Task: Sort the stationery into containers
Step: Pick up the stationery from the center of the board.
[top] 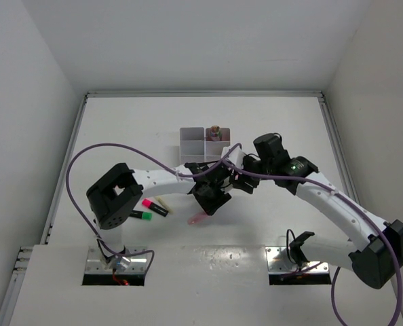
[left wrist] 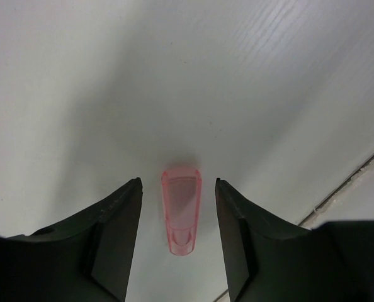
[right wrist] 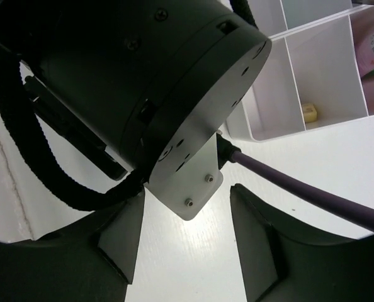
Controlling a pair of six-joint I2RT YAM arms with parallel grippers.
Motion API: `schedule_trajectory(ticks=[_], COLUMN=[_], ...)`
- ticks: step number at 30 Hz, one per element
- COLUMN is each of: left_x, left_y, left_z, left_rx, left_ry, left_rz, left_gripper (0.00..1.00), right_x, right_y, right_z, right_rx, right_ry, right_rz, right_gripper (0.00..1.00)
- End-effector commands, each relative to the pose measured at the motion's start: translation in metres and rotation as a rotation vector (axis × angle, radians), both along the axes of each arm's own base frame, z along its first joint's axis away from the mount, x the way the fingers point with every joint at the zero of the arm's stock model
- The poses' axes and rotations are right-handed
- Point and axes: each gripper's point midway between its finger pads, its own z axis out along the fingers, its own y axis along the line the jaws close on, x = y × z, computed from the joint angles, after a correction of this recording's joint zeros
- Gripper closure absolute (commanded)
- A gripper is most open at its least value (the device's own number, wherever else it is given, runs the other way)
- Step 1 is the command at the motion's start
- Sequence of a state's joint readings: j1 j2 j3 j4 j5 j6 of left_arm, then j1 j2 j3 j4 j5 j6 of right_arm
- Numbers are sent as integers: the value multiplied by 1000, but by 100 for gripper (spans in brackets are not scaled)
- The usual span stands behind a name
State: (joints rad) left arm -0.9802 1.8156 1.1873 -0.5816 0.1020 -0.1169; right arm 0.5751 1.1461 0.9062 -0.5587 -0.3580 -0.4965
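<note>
The left gripper was held low over the white table with its two dark fingers spread apart. A small translucent pink piece was seen lying flat on the table in the gap between them, touched by neither finger. From above, this piece was placed near the middle of the table, on the near side of the white organiser tray and apart from it.

The right gripper was also found with its fingers parted, and nothing was pinched between them. It was brought in close to the left arm's wrist housing, which filled most of the right wrist view, and a purple cable was seen crossing just beyond the right-hand finger.

The tray was set toward the far middle of the table. A tiny pale yellow eraser was seen lying in one of its compartments, and pink and green items were seen in the compartment next to it on the right.

To the left of the pink piece, a pink-capped highlighter and a green-capped highlighter were left on the table beside the left arm, with a thin tan stick just beside the pink-capped one. Whether these touched could not be told.
</note>
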Motion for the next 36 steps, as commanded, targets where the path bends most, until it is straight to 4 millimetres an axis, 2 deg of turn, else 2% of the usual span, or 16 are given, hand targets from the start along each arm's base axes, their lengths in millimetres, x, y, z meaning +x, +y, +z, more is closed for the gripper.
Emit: schedule_trajectory(ticks=[1, 5, 7, 9, 21, 31, 36], left_x=[-22, -22, -24, -25, -26, -31, -31], left_y=[9, 14, 16, 20, 31, 38, 42], left_z=[-13, -15, -15, -18, -31, -47, -50], left_rx=[60, 71, 78, 92, 145, 207, 236], left_ry=[37, 25, 18, 17, 22, 39, 27], left_rz=[-41, -25, -20, -7, 28, 43, 51], left_gripper=[44, 44, 44, 44, 48, 59, 74], right_x=[24, 29, 25, 28, 26, 12, 7], right_y=[23, 16, 13, 7, 1, 0, -1], right_z=[54, 51, 40, 38, 34, 21, 21], right_rx=[145, 108, 84, 62, 37, 13, 13], right_ry=[-180, -202, -189, -201, -215, -165, -157], right_rz=[23, 4, 15, -12, -19, 40, 56], right_gripper=[42, 42, 42, 42, 42, 41, 41])
